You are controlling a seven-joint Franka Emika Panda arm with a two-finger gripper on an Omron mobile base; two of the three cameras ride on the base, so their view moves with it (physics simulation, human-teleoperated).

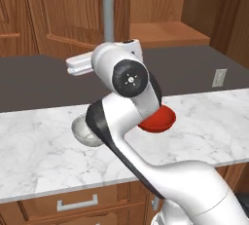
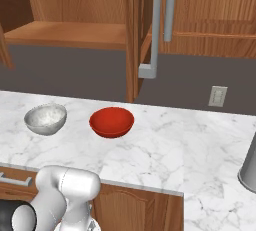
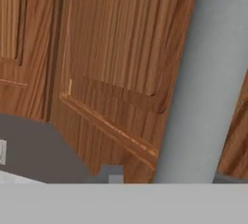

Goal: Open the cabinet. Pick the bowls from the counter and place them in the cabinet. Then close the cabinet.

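The cabinet stands open, and its wooden shelf [image 1: 165, 33] [image 2: 65, 32] is bare. The open door shows edge-on [image 2: 132, 35], with its long grey bar handle [image 1: 108, 9] [image 2: 155, 25] [image 3: 203, 72]. My gripper [image 1: 109, 48] is raised to the handle's lower end. Its fingers are hidden behind the white wrist, so I cannot tell whether they hold the bar. In the hand view the bar is very close, at the right. Both bowls sit on the counter [image 2: 165, 150] below the cabinet: the marble one [image 2: 46, 118] [image 1: 82, 132] on the left and the red one [image 2: 112, 121] [image 1: 159, 120] to its right.
A second bar handle [image 2: 170, 10] hangs on the shut door at the right. A wall outlet [image 2: 217, 96] [image 1: 219, 77] sits on the dark backsplash. A grey vessel [image 2: 248, 167] stands at the counter's right edge. Drawers with short handles [image 1: 77, 203] lie below the counter.
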